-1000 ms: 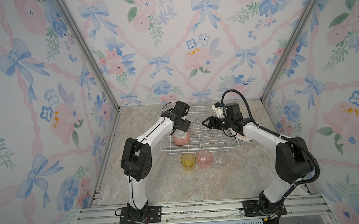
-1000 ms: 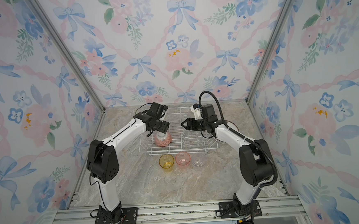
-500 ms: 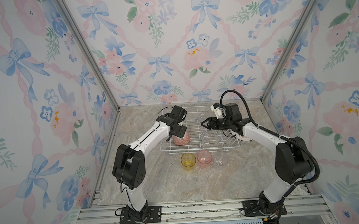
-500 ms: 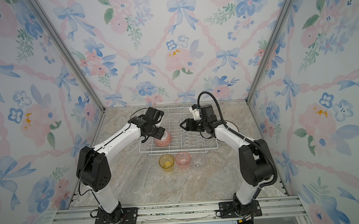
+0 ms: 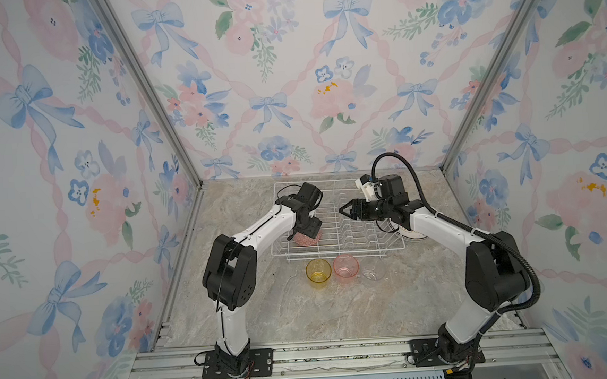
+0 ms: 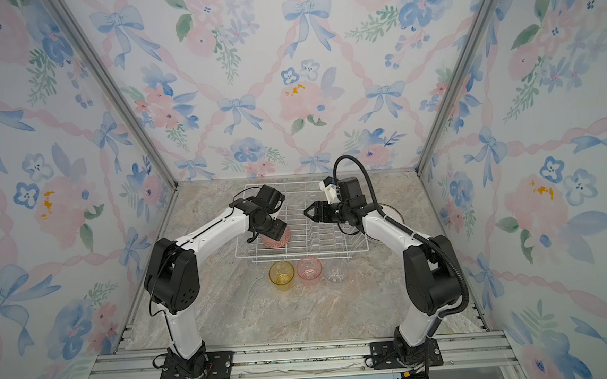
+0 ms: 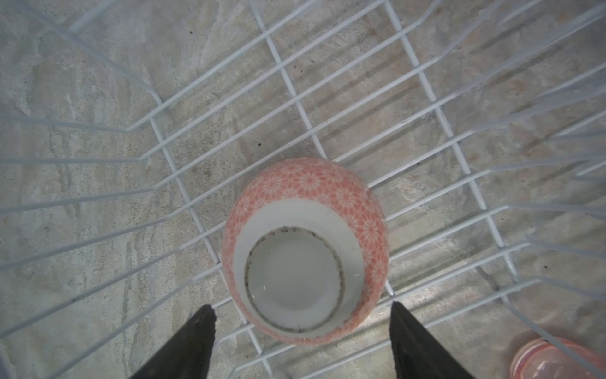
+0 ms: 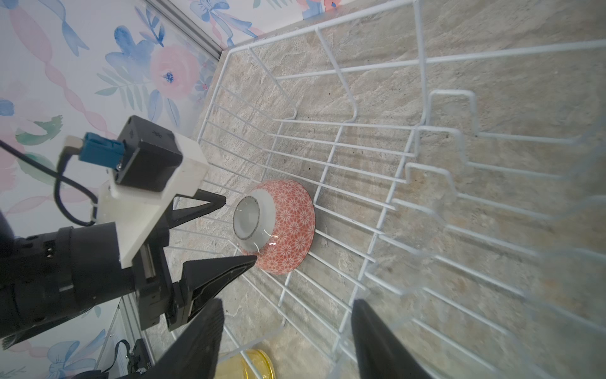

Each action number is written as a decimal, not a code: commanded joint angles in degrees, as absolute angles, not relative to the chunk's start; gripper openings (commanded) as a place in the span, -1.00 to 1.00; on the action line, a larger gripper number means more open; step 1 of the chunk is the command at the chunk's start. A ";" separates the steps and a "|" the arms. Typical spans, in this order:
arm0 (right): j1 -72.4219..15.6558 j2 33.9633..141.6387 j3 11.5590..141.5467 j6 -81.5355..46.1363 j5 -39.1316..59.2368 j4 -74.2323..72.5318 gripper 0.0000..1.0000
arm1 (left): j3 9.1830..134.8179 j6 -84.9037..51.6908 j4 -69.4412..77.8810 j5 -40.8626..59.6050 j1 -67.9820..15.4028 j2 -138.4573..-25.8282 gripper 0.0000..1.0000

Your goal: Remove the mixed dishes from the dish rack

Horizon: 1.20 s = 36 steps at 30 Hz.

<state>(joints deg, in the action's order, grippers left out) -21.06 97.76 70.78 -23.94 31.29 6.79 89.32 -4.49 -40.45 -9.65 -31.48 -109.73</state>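
Left wrist view puts the upturned bowl [image 7: 305, 252] straight below your left gripper [image 7: 301, 306], jaws wide astride it, seemingly not touching; right gripper [image 8: 287, 302], wide and empty, sits farther off

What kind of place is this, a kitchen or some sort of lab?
Probably a robot test booth dressed as a kitchen corner: floral wallpaper panels on metal frame posts, two robot arms bolted to a rail, and a wire dish rack and tumblers on a marble-look tabletop.

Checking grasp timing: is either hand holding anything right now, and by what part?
Nothing held. Left hand is open, fingers either side of the upturned bowl, not clamped. Right hand is open and empty.
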 commanded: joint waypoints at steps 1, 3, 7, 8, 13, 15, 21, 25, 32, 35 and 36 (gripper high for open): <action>-21.44 98.70 71.48 -23.10 31.87 8.04 0.30 | 91.77 -3.72 -40.89 -10.54 -31.42 -111.31 0.53; -21.44 98.78 71.50 -23.10 31.82 8.05 0.30 | 92.56 -3.43 -40.86 -9.96 -31.13 -112.10 0.46; -21.35 98.79 71.28 -22.97 31.84 8.02 0.30 | 93.60 -3.16 -40.93 -7.33 -30.25 -113.63 0.35; -21.36 98.79 71.23 -22.99 31.81 8.01 0.30 | 93.60 -3.29 -40.95 -7.27 -30.11 -113.80 0.35; -21.32 98.87 71.24 -22.95 31.76 7.97 0.29 | 92.73 -3.68 -40.95 -7.46 -29.68 -113.68 0.35; -21.29 99.10 71.19 -23.27 31.92 7.68 0.30 | 92.64 -3.56 -40.87 -7.19 -29.36 -113.81 0.33; -21.35 99.34 71.01 -23.43 31.81 7.47 0.30 | 92.90 -3.16 -40.86 -4.03 -28.33 -114.65 0.10; -21.29 99.22 71.01 -23.44 31.78 7.52 0.30 | 92.25 -3.08 -40.91 -2.78 -27.89 -114.70 0.05; -22.75 100.44 72.75 -23.28 33.21 8.13 0.30 | 90.20 -3.25 -40.73 -1.65 -26.61 -113.04 -0.05; -24.09 101.61 74.91 -21.99 34.38 10.04 0.30 | 90.00 -3.16 -40.63 -1.84 -26.07 -111.85 -0.05; -24.63 102.29 75.96 -21.22 34.92 11.22 0.30 | 89.92 -3.08 -40.51 -1.52 -25.81 -111.45 -0.06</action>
<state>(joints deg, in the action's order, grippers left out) -22.98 100.40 72.95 -23.42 32.64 8.03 91.64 -3.42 -38.81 -2.24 -26.61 -112.88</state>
